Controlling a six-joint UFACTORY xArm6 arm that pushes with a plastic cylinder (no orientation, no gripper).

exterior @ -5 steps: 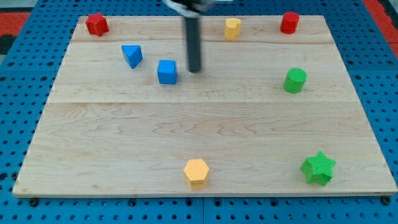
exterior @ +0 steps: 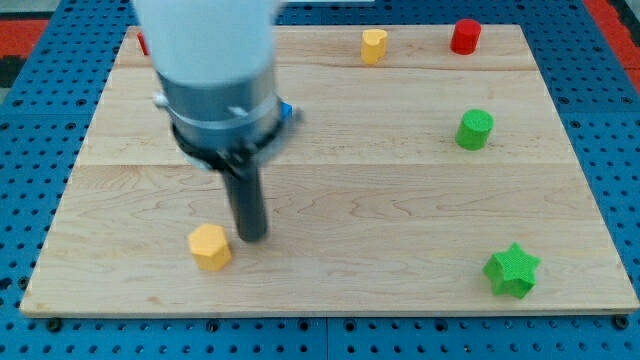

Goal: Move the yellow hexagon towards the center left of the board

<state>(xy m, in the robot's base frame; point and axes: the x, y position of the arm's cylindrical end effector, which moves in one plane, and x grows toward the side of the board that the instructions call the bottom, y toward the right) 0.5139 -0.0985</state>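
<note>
Wooden counter (exterior: 400, 200) on blue pegboard. Our tip (exterior: 252, 238), a bare rod with no jaws, sits just right of the hexagon (exterior: 210, 247). Mid-push; next we shove it up-left toward center left.

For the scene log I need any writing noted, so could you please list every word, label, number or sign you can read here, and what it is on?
None: nothing readable shows in the camera view.
The board is bare wood.
The yellow hexagon, green star and other blocks are plain.
The arm's housing above my tip is blurred, with no marking to make out.
</note>
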